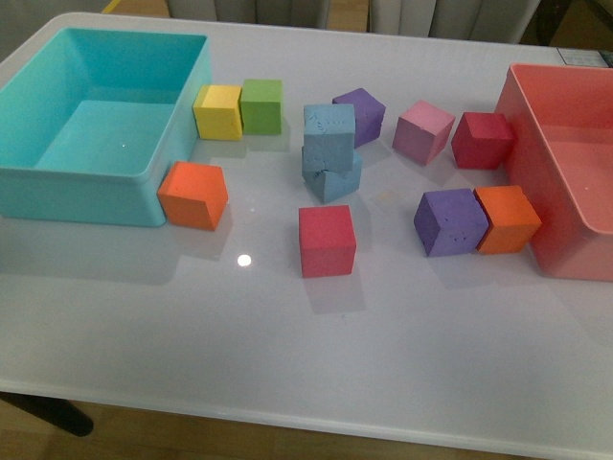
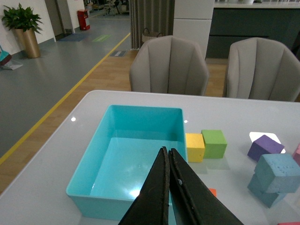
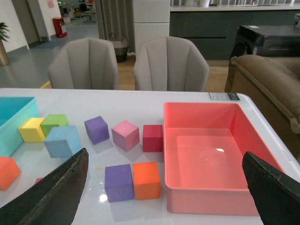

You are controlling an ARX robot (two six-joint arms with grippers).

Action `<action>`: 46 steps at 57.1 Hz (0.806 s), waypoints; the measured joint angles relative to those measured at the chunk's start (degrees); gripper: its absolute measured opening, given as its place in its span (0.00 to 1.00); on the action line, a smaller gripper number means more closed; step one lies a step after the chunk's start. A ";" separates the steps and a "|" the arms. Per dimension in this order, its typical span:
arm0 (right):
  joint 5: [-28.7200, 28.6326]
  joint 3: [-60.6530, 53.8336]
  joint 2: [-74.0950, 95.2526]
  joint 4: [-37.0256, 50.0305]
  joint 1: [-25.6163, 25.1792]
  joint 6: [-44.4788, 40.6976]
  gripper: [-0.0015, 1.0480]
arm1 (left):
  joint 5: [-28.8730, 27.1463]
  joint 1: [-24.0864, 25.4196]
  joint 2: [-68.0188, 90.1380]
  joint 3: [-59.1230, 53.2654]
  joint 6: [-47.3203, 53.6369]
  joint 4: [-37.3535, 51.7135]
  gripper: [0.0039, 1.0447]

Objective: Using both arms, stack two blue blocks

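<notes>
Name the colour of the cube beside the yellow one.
Green cube, touching the yellow cube; clearest in the front view.

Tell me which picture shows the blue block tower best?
The front view: both blue blocks show whole, one stacked crookedly on the other. The left wrist view catches the tower near the edge. The right wrist view shows mostly the top block, with the bottom one hidden.

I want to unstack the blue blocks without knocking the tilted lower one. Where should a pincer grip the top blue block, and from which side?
Take the top blue block from above, closing on its left and right faces near the upper edge. Those faces look bare, while the purple cube sits close behind it, and the lower blue block lies skewed, so a sideways approach would likely shove the stack.
</notes>
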 joint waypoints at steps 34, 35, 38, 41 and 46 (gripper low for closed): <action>0.00 0.00 0.00 0.00 0.00 0.00 0.91 | 5.62 5.79 -23.52 -8.61 0.15 -14.56 0.01; 0.00 0.00 0.00 0.00 0.00 0.00 0.91 | 5.62 5.79 -23.89 -8.61 0.15 -14.93 0.01; 0.00 0.00 0.00 0.00 0.00 0.00 0.91 | 5.62 5.79 -26.08 -8.63 0.15 -17.05 0.01; 0.00 0.00 0.00 0.00 0.00 0.00 0.91 | 5.62 5.79 -27.91 -8.63 0.15 -18.64 0.01; 0.00 0.00 0.00 0.00 0.00 0.00 0.91 | 5.62 5.79 -31.04 -8.66 0.15 -21.51 0.01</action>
